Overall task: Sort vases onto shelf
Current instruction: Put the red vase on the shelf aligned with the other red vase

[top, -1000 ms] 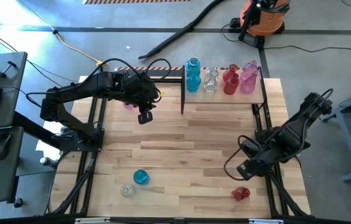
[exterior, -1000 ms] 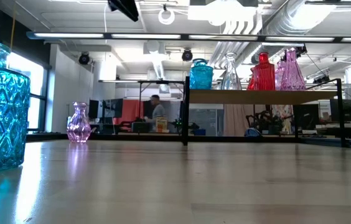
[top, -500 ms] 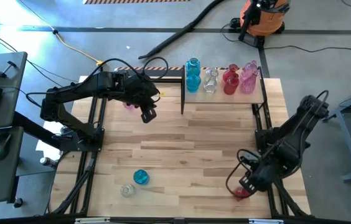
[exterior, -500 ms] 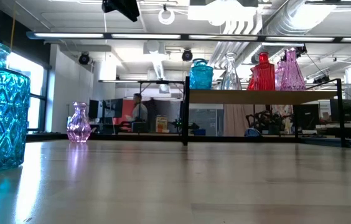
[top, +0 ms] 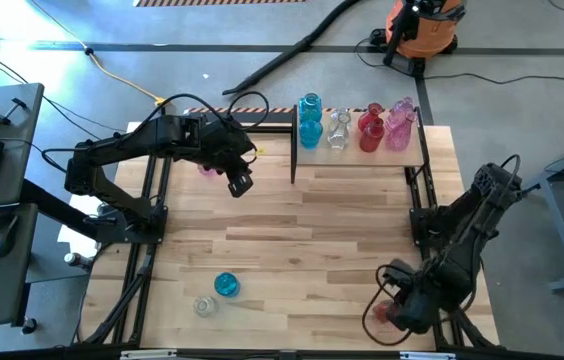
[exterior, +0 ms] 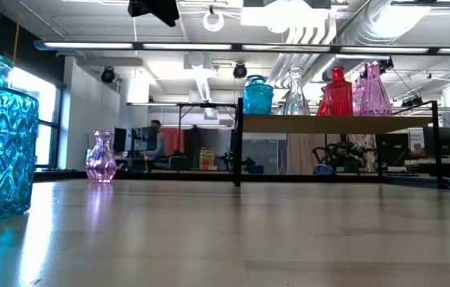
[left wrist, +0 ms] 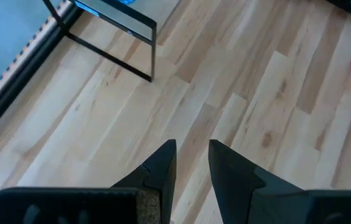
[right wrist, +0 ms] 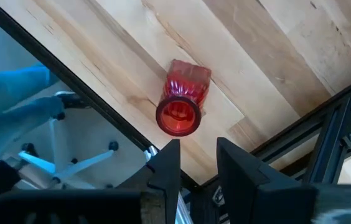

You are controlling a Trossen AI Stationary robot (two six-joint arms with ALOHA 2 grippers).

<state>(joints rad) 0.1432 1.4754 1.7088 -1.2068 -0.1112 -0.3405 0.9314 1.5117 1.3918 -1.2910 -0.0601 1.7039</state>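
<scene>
A red vase [top: 386, 313] sits on the table by its near right corner. My right gripper [top: 400, 303] hangs just above it, pointing down, open; the wrist view shows the vase's round mouth [right wrist: 177, 117] just ahead of the fingertips, untouched. My left gripper [top: 239, 183] hovers open over the far left of the table, beside a pink vase [top: 205, 168] standing there. A blue vase [top: 226, 284] and a clear vase [top: 203, 306] stand near the front left. The shelf [top: 360, 152] at the far edge carries blue, clear, red and pink vases.
The shelf's black upright [left wrist: 152, 53] stands ahead of my left gripper. Black frame rails [right wrist: 325, 134] run along the table's right edge beside the red vase. The table's middle [top: 312, 230] is bare wood. A person [exterior: 156, 140] moves in the room far behind.
My right gripper has travelled toward the table's near edge and sunk, coming over the red vase, which has stayed put. My left gripper has rolled about its own axis without shifting place.
</scene>
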